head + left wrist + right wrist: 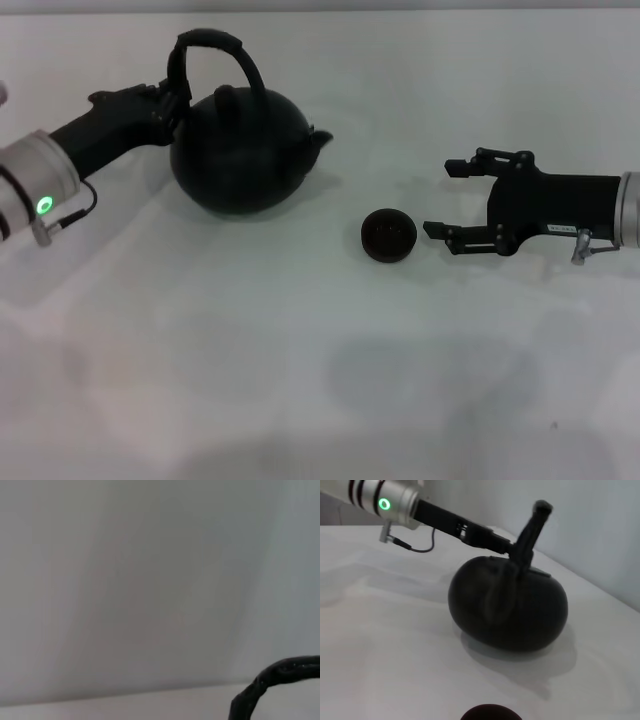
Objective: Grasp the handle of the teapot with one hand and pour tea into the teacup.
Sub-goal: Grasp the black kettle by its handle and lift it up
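- Two hands work over a white bench.
- Left hand: reaches in from the robot's left and meets the arched handle at its left leg; it appears clamped on the handle, though the fingers merge with the black band.
- Teapot: is held tilted just off the bench, spout pointing toward the robot's right.
- Teacup: rests on the bench, right of the teapot and nearer the robot.
- Right hand: low, just beside the teacup, fingers spread, gripping nothing.
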Controlling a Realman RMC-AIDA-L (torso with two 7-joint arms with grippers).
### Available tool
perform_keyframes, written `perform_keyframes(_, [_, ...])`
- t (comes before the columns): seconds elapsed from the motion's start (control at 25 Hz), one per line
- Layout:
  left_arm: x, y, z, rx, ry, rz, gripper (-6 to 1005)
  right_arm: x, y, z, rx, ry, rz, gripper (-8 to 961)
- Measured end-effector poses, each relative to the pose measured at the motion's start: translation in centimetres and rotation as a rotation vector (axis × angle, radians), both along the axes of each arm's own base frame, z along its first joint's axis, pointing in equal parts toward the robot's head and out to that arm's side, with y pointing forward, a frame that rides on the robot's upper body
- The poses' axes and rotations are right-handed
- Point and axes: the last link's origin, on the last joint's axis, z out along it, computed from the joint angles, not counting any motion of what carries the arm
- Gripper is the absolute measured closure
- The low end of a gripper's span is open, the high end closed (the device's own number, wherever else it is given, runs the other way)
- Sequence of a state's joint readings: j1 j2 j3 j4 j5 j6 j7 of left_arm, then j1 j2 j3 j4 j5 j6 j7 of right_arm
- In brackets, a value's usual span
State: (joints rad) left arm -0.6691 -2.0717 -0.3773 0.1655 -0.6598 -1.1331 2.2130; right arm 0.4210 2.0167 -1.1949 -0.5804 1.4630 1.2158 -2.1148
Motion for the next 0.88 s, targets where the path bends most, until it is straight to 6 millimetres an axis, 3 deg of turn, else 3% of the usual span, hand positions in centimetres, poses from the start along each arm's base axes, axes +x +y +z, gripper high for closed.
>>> perform_keyframes(0.28, [0.8, 2.4, 0.0, -0.072, 0.089, 0.033, 907, 0.1, 0.1, 0.0, 0.010, 0.001, 0.000, 95])
perform_keyframes(0.88, [4.3, 4.7, 0.5, -0.114, 0.133, -0.086, 907, -0.2, 0.8, 0.2, 0.050, 0.001, 0.005, 95])
